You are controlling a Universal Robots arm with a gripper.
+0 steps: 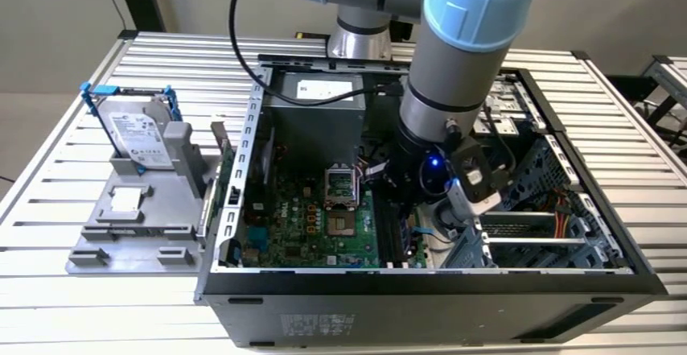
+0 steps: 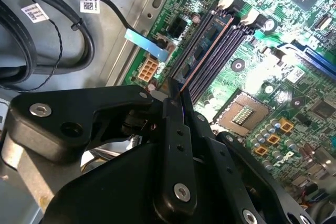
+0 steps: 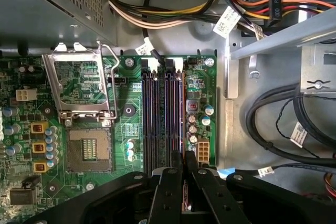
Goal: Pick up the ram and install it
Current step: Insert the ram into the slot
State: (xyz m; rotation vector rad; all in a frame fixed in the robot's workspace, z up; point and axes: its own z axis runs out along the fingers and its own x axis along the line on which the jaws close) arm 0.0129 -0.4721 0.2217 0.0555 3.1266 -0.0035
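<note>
My gripper is down inside the open computer case, over the motherboard's black memory slots. It is shut on the ram, a thin greenish stick with dark chips and a copper-coloured edge. The stick runs lengthwise from the fingertips along the slots, lined up with one of the outer slots. Whether it is seated in that slot I cannot tell. In the first wrist view the two black fingers meet at the near end of the slots, where the gripper pinches the stick edge-on. In the exterior view the arm's wrist covers most of the gripper.
The empty CPU socket with its raised metal frame lies beside the slots. Black cables and a wire bundle run near the case wall. A hard drive in a blue bracket stands on a grey fixture outside the case.
</note>
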